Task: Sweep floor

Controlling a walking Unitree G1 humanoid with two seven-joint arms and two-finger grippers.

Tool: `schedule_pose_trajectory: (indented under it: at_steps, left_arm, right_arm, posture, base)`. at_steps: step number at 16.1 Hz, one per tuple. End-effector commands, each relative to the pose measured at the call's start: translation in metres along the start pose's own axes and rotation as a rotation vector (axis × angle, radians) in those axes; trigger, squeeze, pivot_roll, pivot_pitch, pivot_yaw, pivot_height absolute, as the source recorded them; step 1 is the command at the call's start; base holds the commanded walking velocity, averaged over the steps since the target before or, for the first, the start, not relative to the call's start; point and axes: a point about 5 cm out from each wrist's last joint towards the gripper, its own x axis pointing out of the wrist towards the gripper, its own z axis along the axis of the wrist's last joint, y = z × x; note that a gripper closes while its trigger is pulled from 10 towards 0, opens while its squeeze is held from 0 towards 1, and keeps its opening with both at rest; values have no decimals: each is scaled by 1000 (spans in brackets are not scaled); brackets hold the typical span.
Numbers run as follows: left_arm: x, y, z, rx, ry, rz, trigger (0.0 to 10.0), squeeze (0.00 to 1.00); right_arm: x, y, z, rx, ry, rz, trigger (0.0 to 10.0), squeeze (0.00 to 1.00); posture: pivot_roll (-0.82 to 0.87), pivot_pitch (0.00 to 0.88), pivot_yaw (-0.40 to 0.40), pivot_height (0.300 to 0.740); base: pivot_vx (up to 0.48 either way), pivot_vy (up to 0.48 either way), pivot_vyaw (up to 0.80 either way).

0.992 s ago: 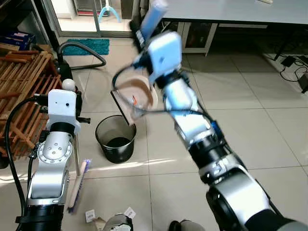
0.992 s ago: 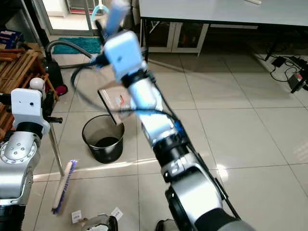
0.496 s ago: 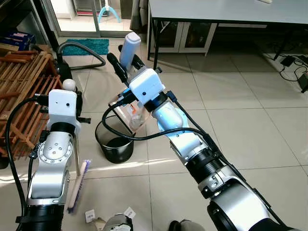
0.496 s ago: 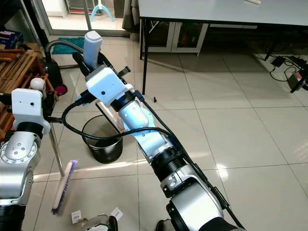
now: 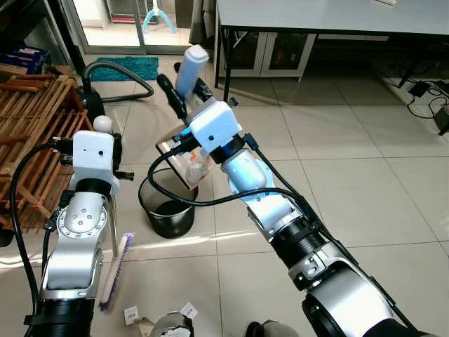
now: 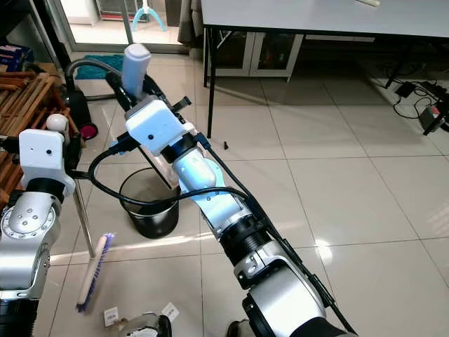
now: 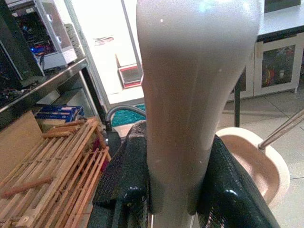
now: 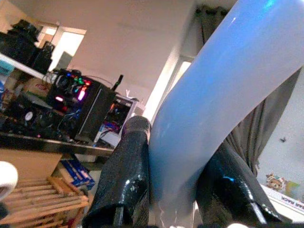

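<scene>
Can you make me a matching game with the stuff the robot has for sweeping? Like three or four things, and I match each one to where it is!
Things:
1. dustpan
2. black bin
3. broom head
4. teal mat

Places:
A. lying low on the tiles beside the left arm
B. by the doorway, far from the robot
C. tilted above the bin
D. standing on the floor under the dustpan

Pairs: 1-C, 2-D, 3-A, 4-B

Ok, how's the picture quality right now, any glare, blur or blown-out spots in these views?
Left eye view: sharp; a streak of glare lies on the floor tiles beside the black bin. Left wrist view: the doorway behind is blown out white, and the broom handle is so close that it looks soft. Right wrist view: grainy and soft, with the pale blue dustpan handle blurred.
</scene>
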Motion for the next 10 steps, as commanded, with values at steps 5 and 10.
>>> schedule_pose_trajectory:
  at_steps: [5, 10]
  left_arm:
    - [2, 2, 8, 14, -32, 9, 10000, 0]
    - [2, -1, 9, 13, -34, 5, 10000, 0]
  right_arm:
    - [7, 21, 20, 46, -118, 40, 10000, 0]
    - [5, 20, 17, 71, -103, 10, 10000, 0]
  posture:
    - [39, 91, -17, 740]
    - [48, 88, -20, 740]
  base:
    - [0, 0, 0]
    - [0, 0, 0]
